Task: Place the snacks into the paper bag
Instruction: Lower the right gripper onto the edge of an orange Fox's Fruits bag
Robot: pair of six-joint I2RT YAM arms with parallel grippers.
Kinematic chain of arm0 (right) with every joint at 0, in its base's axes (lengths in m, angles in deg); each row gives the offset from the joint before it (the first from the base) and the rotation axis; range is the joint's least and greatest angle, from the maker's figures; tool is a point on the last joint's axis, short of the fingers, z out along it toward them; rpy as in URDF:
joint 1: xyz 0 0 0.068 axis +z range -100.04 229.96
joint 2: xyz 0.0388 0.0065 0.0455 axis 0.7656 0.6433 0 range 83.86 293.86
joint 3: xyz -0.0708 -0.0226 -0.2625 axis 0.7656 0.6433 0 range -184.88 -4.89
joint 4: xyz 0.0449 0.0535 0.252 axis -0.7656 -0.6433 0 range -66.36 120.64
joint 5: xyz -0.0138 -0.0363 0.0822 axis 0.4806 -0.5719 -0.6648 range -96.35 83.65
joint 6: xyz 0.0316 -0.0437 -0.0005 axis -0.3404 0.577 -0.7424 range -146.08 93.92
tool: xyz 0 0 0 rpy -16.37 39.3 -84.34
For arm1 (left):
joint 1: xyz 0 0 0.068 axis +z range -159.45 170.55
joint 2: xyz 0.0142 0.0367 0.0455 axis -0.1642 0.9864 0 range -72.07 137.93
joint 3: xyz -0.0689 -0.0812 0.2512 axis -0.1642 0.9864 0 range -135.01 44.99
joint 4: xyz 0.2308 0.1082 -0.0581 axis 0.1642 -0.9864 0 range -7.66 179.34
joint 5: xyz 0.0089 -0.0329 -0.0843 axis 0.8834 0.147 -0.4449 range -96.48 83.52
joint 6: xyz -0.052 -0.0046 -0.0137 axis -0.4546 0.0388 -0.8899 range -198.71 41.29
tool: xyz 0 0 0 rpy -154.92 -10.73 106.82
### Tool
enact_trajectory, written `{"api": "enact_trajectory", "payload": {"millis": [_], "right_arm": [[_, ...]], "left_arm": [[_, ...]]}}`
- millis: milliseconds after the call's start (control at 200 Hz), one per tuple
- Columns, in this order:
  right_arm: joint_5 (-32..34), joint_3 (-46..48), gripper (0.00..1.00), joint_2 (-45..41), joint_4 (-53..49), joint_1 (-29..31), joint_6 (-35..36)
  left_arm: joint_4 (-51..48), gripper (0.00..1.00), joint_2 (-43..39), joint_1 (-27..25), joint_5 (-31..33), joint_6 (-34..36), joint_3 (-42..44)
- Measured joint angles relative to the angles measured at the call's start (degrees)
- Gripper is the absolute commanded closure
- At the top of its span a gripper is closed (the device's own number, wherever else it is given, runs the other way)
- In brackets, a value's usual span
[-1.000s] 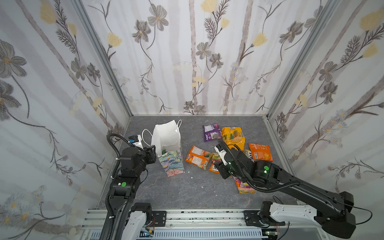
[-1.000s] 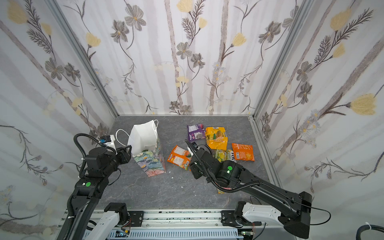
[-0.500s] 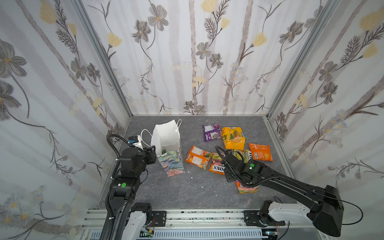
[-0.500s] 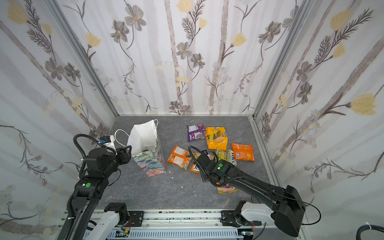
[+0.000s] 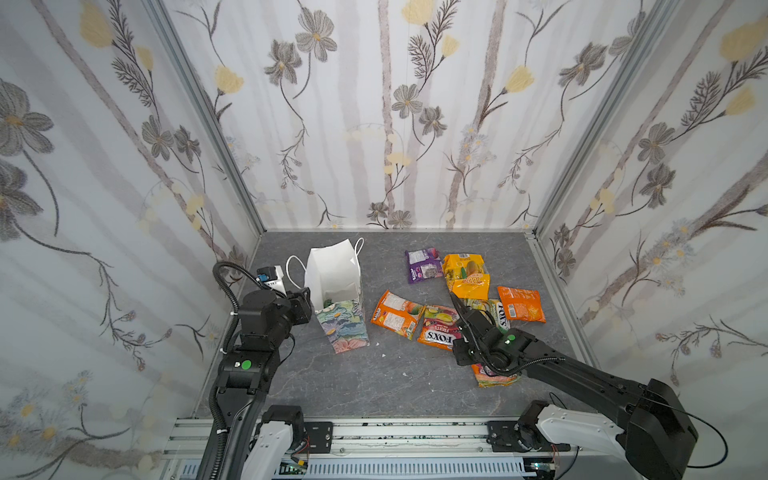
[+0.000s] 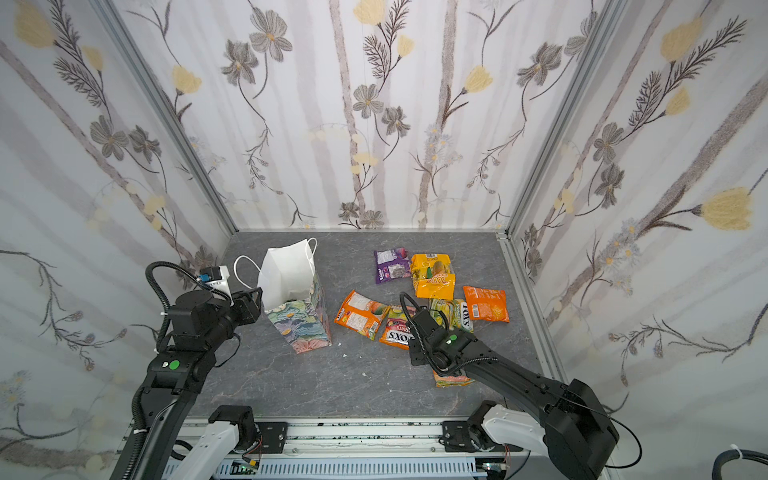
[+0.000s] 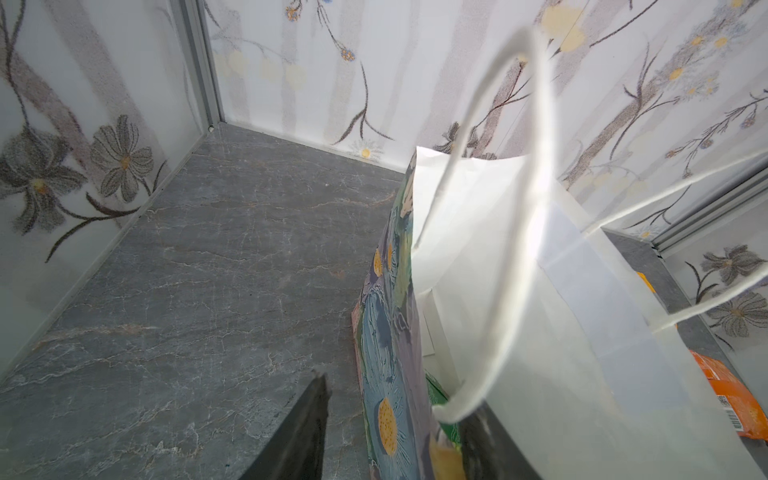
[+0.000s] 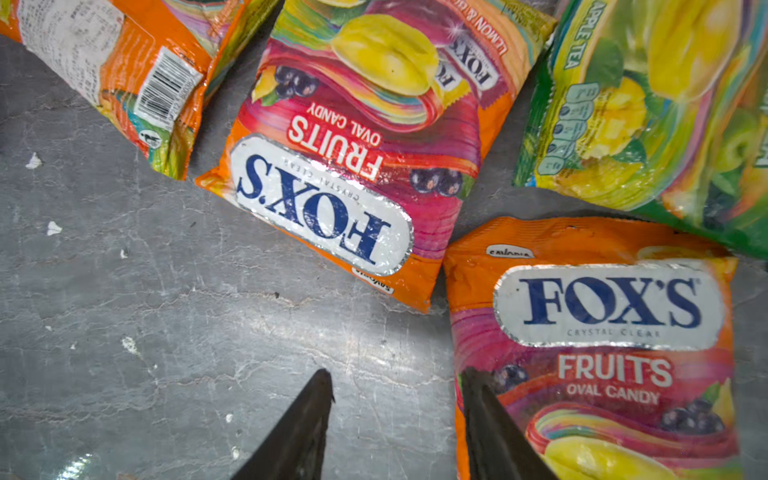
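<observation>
The paper bag stands open at the left, floral outside and white inside. My left gripper is part open at its near wall, one finger inside and one outside. A green packet lies inside the bag. Several snacks lie on the table to the right: purple, yellow, two orange, a green one and two FOX'S packets. My right gripper is open, pointing down. One fingertip is over the nearest FOX'S packet's edge, the other over bare table.
Floral walls close in the grey table on three sides. In both top views the right arm covers part of the nearest FOX'S packet. White cord handles arch over the bag's mouth. Small white crumbs dot the table.
The right arm has swung from over the middle packets toward the front right and turned downward over the nearest FOX'S packet. Its jaws have widened a little. The left arm and bag are unchanged.
</observation>
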Motion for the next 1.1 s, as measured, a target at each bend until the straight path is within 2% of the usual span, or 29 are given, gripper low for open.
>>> {"api": "enact_trajectory", "payload": {"millis": [450,1099], "right_arm": [[-2.6,5.6,0.45,-0.2,11.7,-3.9,2.6],[-6.5,8.6,0.47,1.9,18.6,-9.2,5.5]], "left_arm": [[0.8,0.51,-0.4,0.0,-0.2,-0.1,2.5],[0.3,0.51,-0.9,-0.1,0.0,-0.1,2.0]]}}
